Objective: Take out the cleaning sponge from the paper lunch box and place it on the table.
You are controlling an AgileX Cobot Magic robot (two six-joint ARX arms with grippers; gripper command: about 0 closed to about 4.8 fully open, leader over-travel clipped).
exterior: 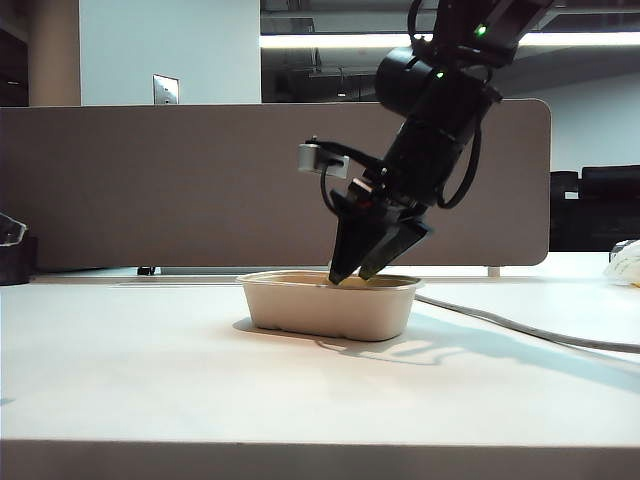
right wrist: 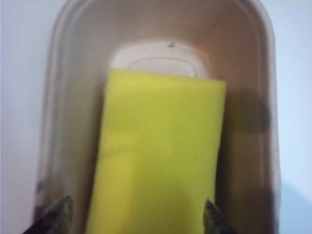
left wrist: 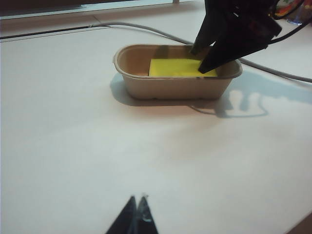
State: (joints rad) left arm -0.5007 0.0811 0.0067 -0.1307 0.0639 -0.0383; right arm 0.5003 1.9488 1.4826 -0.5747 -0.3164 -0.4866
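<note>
A beige paper lunch box [exterior: 330, 305] sits on a broad white worktop [exterior: 150, 370], in front of a grey-brown divider panel [exterior: 160, 180]. Inside it the bright yellow cleaning sponge [right wrist: 158, 156] lies flat on the box floor, yellow face up, reaching toward one end and leaving a bare patch of floor at the other.

The right arm reaches down from above on the right side of the exterior view, and its right pincer [exterior: 365, 265] dips into the box with its tips at about rim level. Its two dark fingers [right wrist: 56, 217] are spread wide and stand one on each side of the sponge; the sponge lies between them, and whether they touch it cannot be told.

The left pincer [left wrist: 136, 214] hovers low over bare worktop, well apart from the box, with its tips pressed together and nothing between them. A grey cable [exterior: 540, 335] trails across the worktop behind the box.
</note>
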